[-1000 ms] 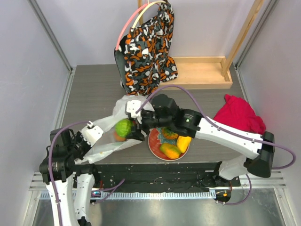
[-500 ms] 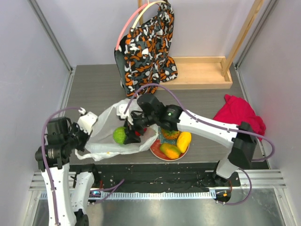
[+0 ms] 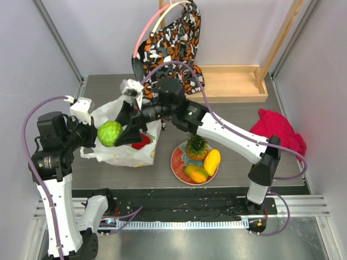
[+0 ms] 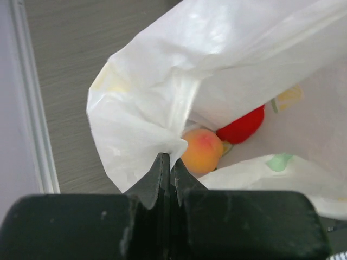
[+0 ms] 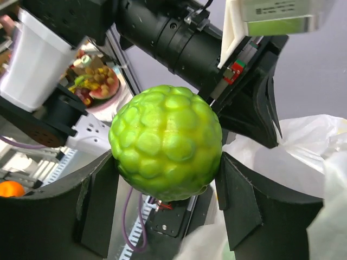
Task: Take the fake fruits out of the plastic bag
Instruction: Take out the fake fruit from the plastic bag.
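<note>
The white plastic bag (image 3: 127, 149) lies at the table's left, its rim lifted. My left gripper (image 4: 168, 162) is shut on the bag's rim (image 4: 162, 138) and holds it up; it also shows in the top view (image 3: 87, 132). Inside the bag lie a peach-orange fruit (image 4: 201, 151) and a red fruit (image 4: 241, 125), the red one also seen from above (image 3: 142, 142). My right gripper (image 3: 116, 132) is shut on a bumpy green fruit (image 5: 165, 142), held above the bag near the left arm (image 3: 110, 133). A pineapple (image 3: 196, 146), a yellow fruit (image 3: 211, 161) and a mango (image 3: 196, 173) lie on the floral plate (image 3: 176, 162).
An orange-black-white patterned cloth bag (image 3: 168, 54) hangs at the back. A wooden tray (image 3: 233, 84) stands at the back right. A red cloth (image 3: 276, 132) lies at the right. The right arm (image 3: 227, 132) stretches across the table's middle.
My right gripper has lifted the green fruit up and left, out of the bag. My left gripper has raised the bag's rim higher and further back.
</note>
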Action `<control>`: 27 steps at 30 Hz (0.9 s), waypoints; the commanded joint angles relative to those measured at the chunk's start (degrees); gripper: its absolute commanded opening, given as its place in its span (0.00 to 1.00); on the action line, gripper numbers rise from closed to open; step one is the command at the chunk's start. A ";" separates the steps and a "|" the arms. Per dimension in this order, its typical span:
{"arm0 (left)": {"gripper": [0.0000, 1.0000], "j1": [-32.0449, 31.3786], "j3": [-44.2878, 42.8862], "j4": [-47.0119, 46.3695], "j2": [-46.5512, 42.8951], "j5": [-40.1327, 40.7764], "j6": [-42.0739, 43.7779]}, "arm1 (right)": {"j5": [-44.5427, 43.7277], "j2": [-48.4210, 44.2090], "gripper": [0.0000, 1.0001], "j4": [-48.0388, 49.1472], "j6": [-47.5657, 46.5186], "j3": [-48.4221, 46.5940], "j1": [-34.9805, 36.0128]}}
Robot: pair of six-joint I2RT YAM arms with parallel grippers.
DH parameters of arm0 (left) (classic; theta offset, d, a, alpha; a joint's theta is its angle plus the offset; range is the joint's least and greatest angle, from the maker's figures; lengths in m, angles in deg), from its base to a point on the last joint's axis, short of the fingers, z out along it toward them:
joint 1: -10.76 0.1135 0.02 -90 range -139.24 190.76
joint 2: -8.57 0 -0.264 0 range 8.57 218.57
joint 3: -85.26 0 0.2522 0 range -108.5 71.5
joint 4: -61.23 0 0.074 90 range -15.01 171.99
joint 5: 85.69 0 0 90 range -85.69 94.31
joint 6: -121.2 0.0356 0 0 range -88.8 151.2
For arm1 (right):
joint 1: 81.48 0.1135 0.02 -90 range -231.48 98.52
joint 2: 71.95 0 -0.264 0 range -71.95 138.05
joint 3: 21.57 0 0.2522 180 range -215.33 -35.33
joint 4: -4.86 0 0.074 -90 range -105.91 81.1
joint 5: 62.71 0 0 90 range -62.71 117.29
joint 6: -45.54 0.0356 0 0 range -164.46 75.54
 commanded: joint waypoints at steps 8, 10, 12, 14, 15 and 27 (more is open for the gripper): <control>0.00 1.64 -5.33 -10.54 1.25 11.18 -8.64 | 8.76 -11.53 0.50 -15.60 -10.65 14.53 -9.76; 0.00 1.90 -4.19 -9.66 1.16 5.38 -8.73 | 9.89 -10.75 0.52 -15.61 -11.89 18.22 -9.76; 0.00 2.08 -1.83 -8.52 0.55 -4.78 -9.69 | 11.74 -8.99 0.50 -12.03 -7.17 19.20 -9.76; 0.00 2.26 0.29 -10.18 -0.07 -9.05 -11.80 | 14.64 -7.06 0.50 0.39 4.33 22.45 -9.41; 0.00 2.52 2.04 -10.88 -0.33 -10.81 -13.81 | 15.69 -6.09 0.50 3.00 6.81 23.42 -8.54; 0.00 2.52 0.13 -18.88 3.01 8.65 -15.94 | 27.83 6.48 0.51 42.70 41.64 24.11 1.66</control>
